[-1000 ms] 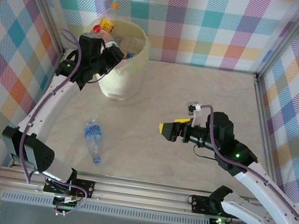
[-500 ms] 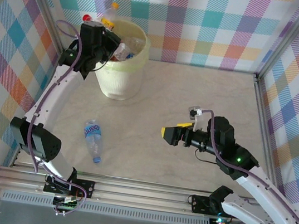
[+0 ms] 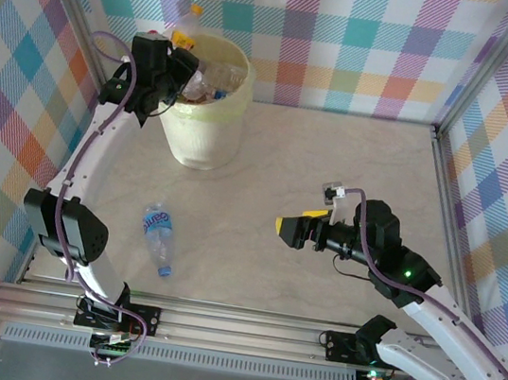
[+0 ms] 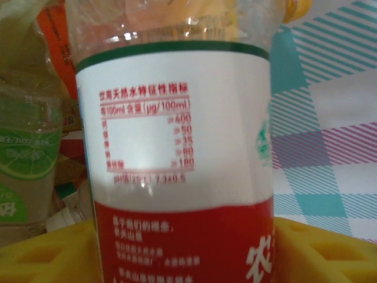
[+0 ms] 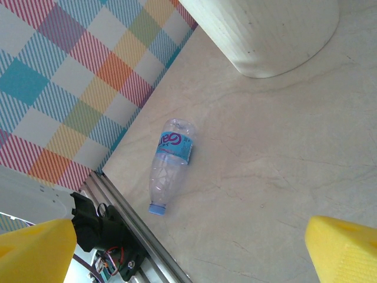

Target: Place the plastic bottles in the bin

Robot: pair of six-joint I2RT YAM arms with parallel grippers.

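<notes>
Both yellow pads (image 4: 47, 259) of left gripper (image 4: 188, 253) pressed against sides of clear plastic bottle w/ white-and-red label (image 4: 177, 147), low on body. Held at 10 o'clock rim of pale-yellow translucent round bin (image 3: 206, 140), itself at 11 o'clock of pale marbled table (image 3: 353, 167); other bottles (image 3: 215, 79) inside. On right gripper (image 5: 188, 253), fingers spread wide, nothing between, approx. 4 o'clock. Blue-label clear bottle (image 5: 169, 165) lying at 8 o'clock, well apart from bin. Prob. empty: v. light, thin-walled, crushable, slick, apt to roll. Best taken across labelled mid-body, gently.
</notes>
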